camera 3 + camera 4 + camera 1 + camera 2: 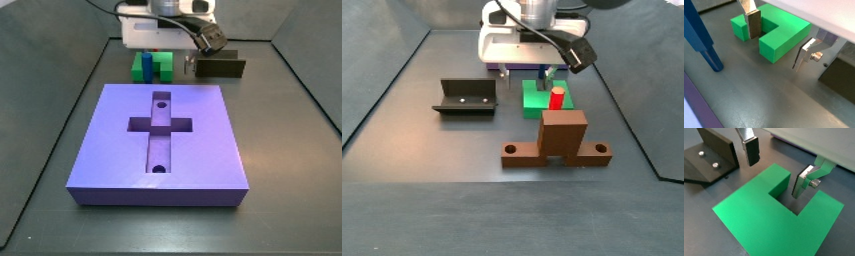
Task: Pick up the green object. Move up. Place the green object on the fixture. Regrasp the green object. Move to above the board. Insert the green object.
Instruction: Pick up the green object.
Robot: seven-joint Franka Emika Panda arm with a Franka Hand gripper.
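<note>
Green object lies flat on the dark floor, its notch facing sideways toward the purple board in both wrist views. The gripper hangs just above the green object with its jaws spread and nothing clamped between them. In a wrist view one silver finger stands in the notch beside one prong, and the other finger stands outside the second prong, so the fingers straddle that prong; whether the pads touch the green object I cannot tell. In a side view the green object shows beneath the white gripper body, partly covered by a blue peg. The fixture, a dark bracket on a base plate, stands on the floor near the green object and apart from it; in a wrist view two screws show on its plate. A red peg stands at the green object, behind a brown block, in a side view. A blue peg stands upright beside the green object in a wrist view, not touching it. The board, a thick purple slab with a cross-shaped slot and two round holes, lies on the floor next to the green object, well clear of the gripper.
</note>
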